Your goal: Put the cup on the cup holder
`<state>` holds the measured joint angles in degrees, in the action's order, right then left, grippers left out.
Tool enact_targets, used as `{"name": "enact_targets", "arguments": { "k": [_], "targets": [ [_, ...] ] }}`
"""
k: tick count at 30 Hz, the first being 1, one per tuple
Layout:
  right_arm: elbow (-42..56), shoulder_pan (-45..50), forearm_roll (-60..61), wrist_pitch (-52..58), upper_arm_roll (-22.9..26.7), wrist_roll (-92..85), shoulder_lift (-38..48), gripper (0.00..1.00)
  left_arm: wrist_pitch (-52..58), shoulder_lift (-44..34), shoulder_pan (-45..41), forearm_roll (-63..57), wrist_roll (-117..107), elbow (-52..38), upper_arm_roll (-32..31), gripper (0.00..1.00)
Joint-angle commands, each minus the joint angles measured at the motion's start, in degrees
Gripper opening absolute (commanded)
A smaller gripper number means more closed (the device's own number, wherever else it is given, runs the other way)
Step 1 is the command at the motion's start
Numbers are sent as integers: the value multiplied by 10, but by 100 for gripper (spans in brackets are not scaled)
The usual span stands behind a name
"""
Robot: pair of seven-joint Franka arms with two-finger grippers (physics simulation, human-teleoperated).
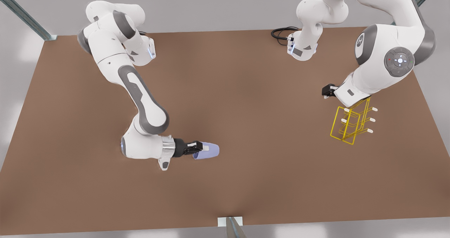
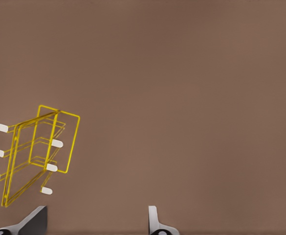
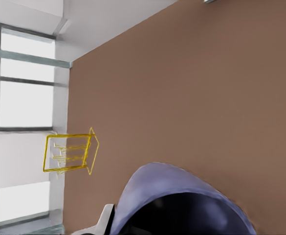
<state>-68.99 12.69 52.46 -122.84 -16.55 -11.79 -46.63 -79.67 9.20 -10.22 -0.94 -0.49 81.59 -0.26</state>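
While the right gripper (image 1: 199, 148) sits low over the near-middle of the brown worktop (image 1: 246, 90), fingers clamped on the small pale lavender-blue tapered cup (image 1: 207, 151), the cup lies sideways. Its long axis runs roughly level with the worktop, along the gripper's own axis, far end pointing toward the front view's right. Black fingers (image 1: 195, 146) grip the end nearest the wrist. The right wrist view shows the cup (image 3: 182, 196) close up, with a dark hollow on the camera side, so the open mouth appears to face back toward the wrist. Whether the cup touches the worktop: cannot tell.

The thin yellow wire-frame cup holder (image 1: 348, 125), rectangular loops with short white-tipped pegs, stands well apart from the cup, at the front view's right. Pegs stick out toward the front view's right; the frame looks tilted. It is seen far off in the right wrist view (image 3: 69, 152).

The left gripper (image 2: 96, 220) hovers just beside the cup holder (image 2: 37, 156), fingers spread wide, nothing between them. Its arm waits there, black gripper body (image 1: 328, 90) at the holder's upper left in the front view.

No readable labels or writing on the cup or holder.
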Motion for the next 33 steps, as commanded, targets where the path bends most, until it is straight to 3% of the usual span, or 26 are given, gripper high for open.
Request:
{"name": "enact_targets", "arguments": {
  "k": [1, 3, 4, 5, 7, 8, 10, 17, 23, 29, 30, 31, 33],
  "targets": [
    [117, 48, -27, -71, -6, 330, -72, 21, 0, 0, 0, 0, -10, 0, 0, 100],
    [243, 116, -41, -86, 32, 420, -161, 21, 0, 3, -1, 0, -10, 0, 0, 100],
    [262, 135, -42, -91, 33, 440, -174, 21, 0, 4, 0, 0, -10, 0, -1, 100],
    [290, 162, -56, -173, 29, 484, -204, 21, -1, 4, 0, 0, -10, 0, 0, 100],
    [313, 173, -70, -196, -13, 500, -233, 21, -1, 5, 0, -1, -10, 0, 0, 100],
    [323, 174, -85, -233, -59, 499, -251, 21, -3, 6, 0, -1, -10, 0, 0, 100],
    [345, 197, -89, -253, -61, 509, -271, 21, -4, 9, 0, -1, -10, 0, 0, 100],
    [347, 243, -103, -298, -73, 505, -307, 21, -6, 17, 0, -15, -11, 0, 0, 100],
    [345, 253, -120, -298, -73, 506, -330, 21, -6, 47, -26, -10, -185, -3, -1, 100],
    [345, 262, -120, -298, -73, 509, -343, 21, -8, 36, -31, 0, -218, 8, -2, 100],
    [345, 262, -120, -297, -73, 509, -343, 29, -12, 35, -31, 9, -219, 16, -1, 100],
    [344, 262, -122, -296, -73, 509, -345, 44, -19, 29, -34, 9, -222, 28, -2, 100],
    [343, 262, -121, -296, -73, 509, -351, 49, -21, 30, -38, 9, -225, 31, -1, 100]
  ]
}}
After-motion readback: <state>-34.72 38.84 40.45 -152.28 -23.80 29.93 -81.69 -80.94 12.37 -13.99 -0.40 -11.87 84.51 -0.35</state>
